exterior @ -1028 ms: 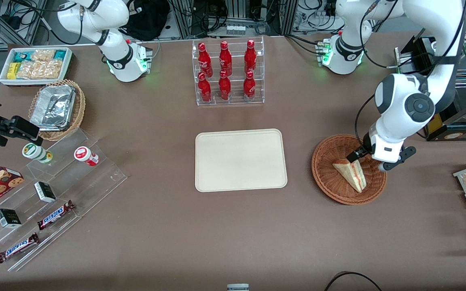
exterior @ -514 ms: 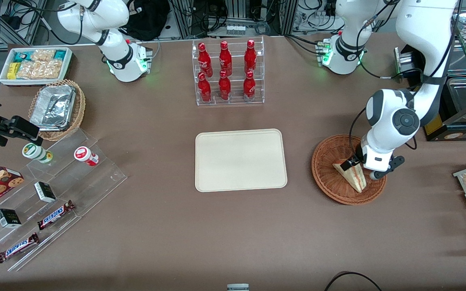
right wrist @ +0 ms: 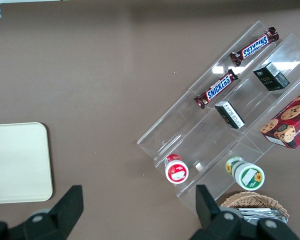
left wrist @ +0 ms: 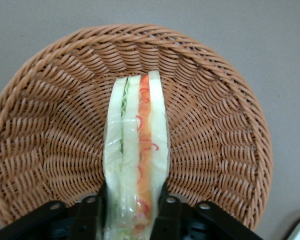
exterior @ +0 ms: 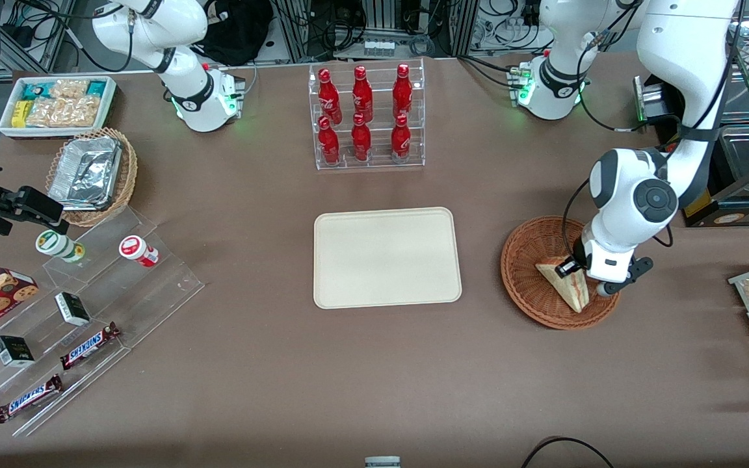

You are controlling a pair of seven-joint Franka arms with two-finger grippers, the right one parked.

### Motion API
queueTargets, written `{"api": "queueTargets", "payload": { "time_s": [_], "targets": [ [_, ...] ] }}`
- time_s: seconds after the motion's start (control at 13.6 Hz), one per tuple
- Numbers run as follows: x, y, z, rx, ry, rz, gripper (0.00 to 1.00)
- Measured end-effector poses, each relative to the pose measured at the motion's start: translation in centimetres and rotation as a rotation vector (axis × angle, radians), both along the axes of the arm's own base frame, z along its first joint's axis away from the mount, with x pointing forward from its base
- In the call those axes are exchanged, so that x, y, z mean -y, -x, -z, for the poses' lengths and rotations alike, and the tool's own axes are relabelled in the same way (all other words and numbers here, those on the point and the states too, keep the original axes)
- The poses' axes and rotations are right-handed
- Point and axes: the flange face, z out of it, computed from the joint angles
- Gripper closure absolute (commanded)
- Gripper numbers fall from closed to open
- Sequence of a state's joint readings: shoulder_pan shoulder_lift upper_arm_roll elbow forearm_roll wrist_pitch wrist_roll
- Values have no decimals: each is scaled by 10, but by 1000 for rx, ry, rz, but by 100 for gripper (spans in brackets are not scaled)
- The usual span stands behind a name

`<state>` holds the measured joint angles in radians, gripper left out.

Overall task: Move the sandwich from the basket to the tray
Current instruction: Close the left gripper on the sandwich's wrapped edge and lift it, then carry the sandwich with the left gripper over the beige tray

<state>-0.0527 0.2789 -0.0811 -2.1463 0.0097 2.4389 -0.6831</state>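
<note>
The hand (exterior: 574, 268) is straddling the sandwich (left wrist: 136, 165) inside the basket (left wrist: 215, 125); only the wrist view is showing its fingers (left wrist: 166, 220) touching both bread faces.

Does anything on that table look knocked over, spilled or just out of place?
Nothing stands out. The sandwich stands on edge in the basket, between the gripper fingers, which looks deliberate. The tray lies flat and bare; the red bottles stand upright in their rack.
</note>
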Motion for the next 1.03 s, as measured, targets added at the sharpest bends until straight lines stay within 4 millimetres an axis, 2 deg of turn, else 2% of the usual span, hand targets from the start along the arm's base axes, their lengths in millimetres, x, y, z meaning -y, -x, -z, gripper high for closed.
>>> {"api": "queueTargets", "payload": {
  "time_s": [0.15, 0.29, 0.44, 0.59, 0.66, 0.81, 1.03],
  "targets": [
    [2, -10, -27, -47, -8, 4, 93],
    [18, -18, -71, -87, -18, 30, 93],
    [51, -21, -117, -100, -25, 84, 93],
    [100, -16, -146, -99, -29, 151, 93],
    [126, -10, -151, -96, -31, 170, 93],
    [176, 7, -149, -97, -37, 216, 93],
    [232, 27, -135, -113, -45, 299, 90]
  ]
}}
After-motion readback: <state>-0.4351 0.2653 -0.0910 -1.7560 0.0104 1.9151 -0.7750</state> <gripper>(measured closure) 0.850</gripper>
